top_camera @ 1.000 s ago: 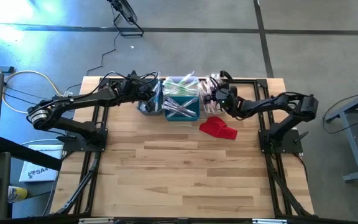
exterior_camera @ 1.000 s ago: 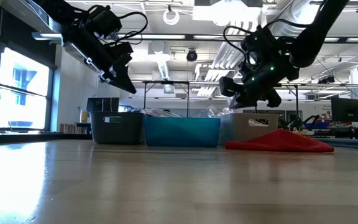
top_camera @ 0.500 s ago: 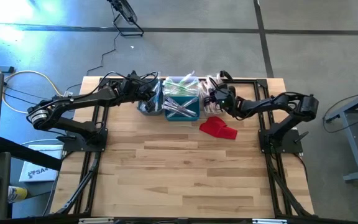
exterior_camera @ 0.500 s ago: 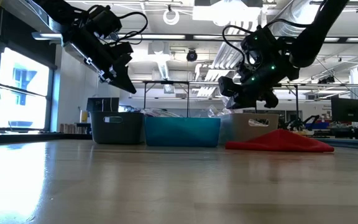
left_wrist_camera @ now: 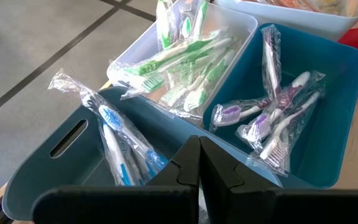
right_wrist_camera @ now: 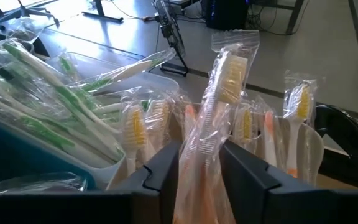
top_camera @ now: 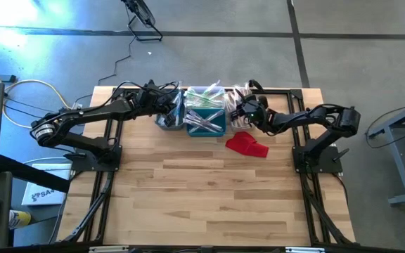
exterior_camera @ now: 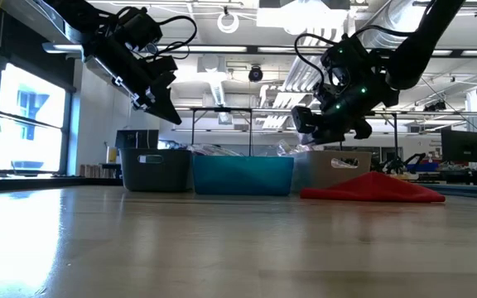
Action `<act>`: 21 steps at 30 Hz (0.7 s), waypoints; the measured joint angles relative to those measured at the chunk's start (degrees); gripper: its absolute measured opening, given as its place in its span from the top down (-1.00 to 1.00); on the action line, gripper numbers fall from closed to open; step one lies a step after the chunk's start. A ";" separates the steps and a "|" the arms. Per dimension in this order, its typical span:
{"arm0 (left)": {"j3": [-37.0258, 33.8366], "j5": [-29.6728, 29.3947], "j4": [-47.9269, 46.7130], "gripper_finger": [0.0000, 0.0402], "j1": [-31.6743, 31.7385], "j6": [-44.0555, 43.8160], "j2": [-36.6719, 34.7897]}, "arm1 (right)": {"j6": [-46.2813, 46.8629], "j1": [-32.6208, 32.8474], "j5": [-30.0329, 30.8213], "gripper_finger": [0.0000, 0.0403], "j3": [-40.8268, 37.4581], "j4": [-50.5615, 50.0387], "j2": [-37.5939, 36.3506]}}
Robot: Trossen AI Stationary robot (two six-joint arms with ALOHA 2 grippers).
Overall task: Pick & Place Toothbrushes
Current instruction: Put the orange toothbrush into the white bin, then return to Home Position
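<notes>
Toothbrushes (right_wrist_camera: 211, 124): one orange wrapped brush stands between your right pincer (right_wrist_camera: 197, 165) fingers, parted, over the white bin (exterior_camera: 338, 170) | risk: wrapper snags a finger, brush rides out beside the white bin | left pincer (left_wrist_camera: 199, 168) together, above the grey bin (left_wrist_camera: 55, 162).

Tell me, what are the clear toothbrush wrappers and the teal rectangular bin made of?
The clear toothbrush wrappers look like thin, glossy plastic film: they crinkle and catch glints. The teal rectangular bin seems to be rigid moulded plastic with a smooth, matte finish, judging by its even walls and rounded rim.
</notes>
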 joint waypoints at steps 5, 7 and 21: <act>0.00 -0.17 0.00 1.00 0.00 0.00 0.00 | -0.33 0.50 -0.02 0.32 0.02 -0.07 -0.20; 0.00 -0.17 -0.01 1.00 0.00 0.00 0.00 | -2.01 0.87 -0.02 0.27 0.02 -0.10 -1.05; 0.00 -0.13 -0.02 1.00 0.00 0.00 0.00 | -9.98 1.86 1.46 0.25 0.05 -0.02 -9.79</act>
